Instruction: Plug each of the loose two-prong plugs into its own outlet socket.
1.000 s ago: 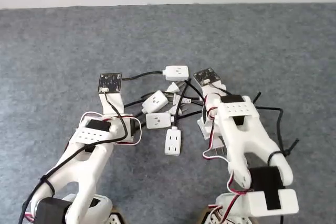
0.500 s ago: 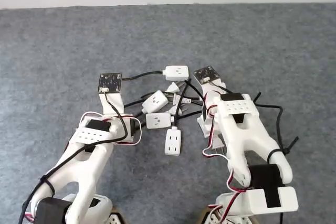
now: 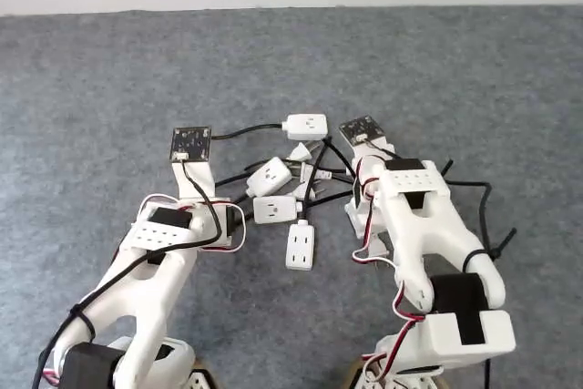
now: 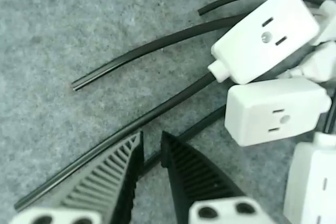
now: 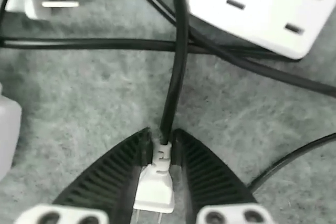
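My right gripper (image 5: 159, 136) is shut on a white two-prong plug (image 5: 156, 184). Its black cord (image 5: 176, 66) runs away from the fingertips, and the prongs point back toward the wrist. A white outlet socket (image 5: 254, 6) lies beyond, across the cords. My left gripper (image 4: 151, 141) rests low on the carpet with its fingers nearly together and nothing between them; a black cable (image 4: 110, 142) passes just past the tips. Two white sockets (image 4: 265, 35) (image 4: 275, 111) lie ahead of it. From above, several sockets (image 3: 301, 246) and loose plugs (image 3: 310, 179) cluster between the arms.
Black cords (image 3: 241, 131) tangle around the sockets on the grey carpet (image 3: 109, 88). A cord loops out beside the right arm (image 3: 414, 202) toward the right. The left arm (image 3: 173, 234) sits left of the cluster. Open carpet lies at the far side and to both sides.
The right arm has barely moved, but its gripper has narrowed around the plug. The left arm has not moved.
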